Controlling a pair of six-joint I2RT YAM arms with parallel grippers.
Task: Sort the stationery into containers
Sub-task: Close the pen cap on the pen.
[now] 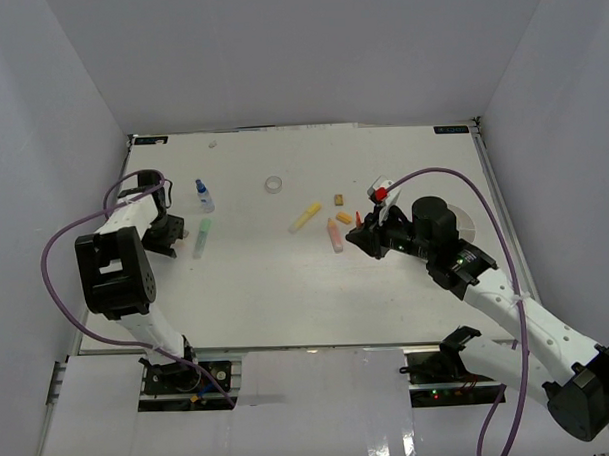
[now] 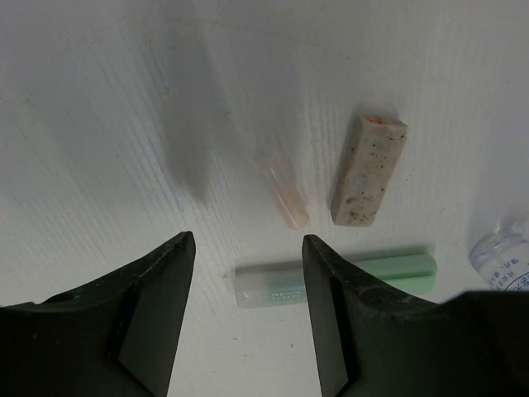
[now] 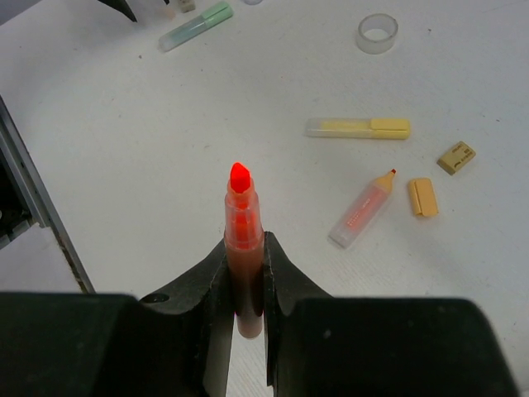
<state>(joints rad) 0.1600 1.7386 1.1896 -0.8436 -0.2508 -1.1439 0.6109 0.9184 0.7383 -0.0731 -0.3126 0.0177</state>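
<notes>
My right gripper (image 3: 245,248) is shut on an uncapped red-orange marker (image 3: 240,219), held above the table with its tip pointing out past the fingers. Below it lie a peach marker (image 3: 360,213), its yellow cap (image 3: 422,197), a yellow marker (image 3: 357,127), a small tan eraser (image 3: 456,157) and a clear tape ring (image 3: 377,33). My left gripper (image 2: 246,240) stands open low over the table. The clear end of a green marker (image 2: 273,285) lies between its fingertips and runs behind the right finger. The white tub (image 1: 468,220) is mostly hidden by my right arm.
A speckled eraser (image 2: 369,169) and a pale pink cap (image 2: 283,192) lie just beyond the left fingers. A blue-capped bottle (image 1: 202,196) stands close to the left gripper (image 1: 168,234). White walls enclose the table on three sides.
</notes>
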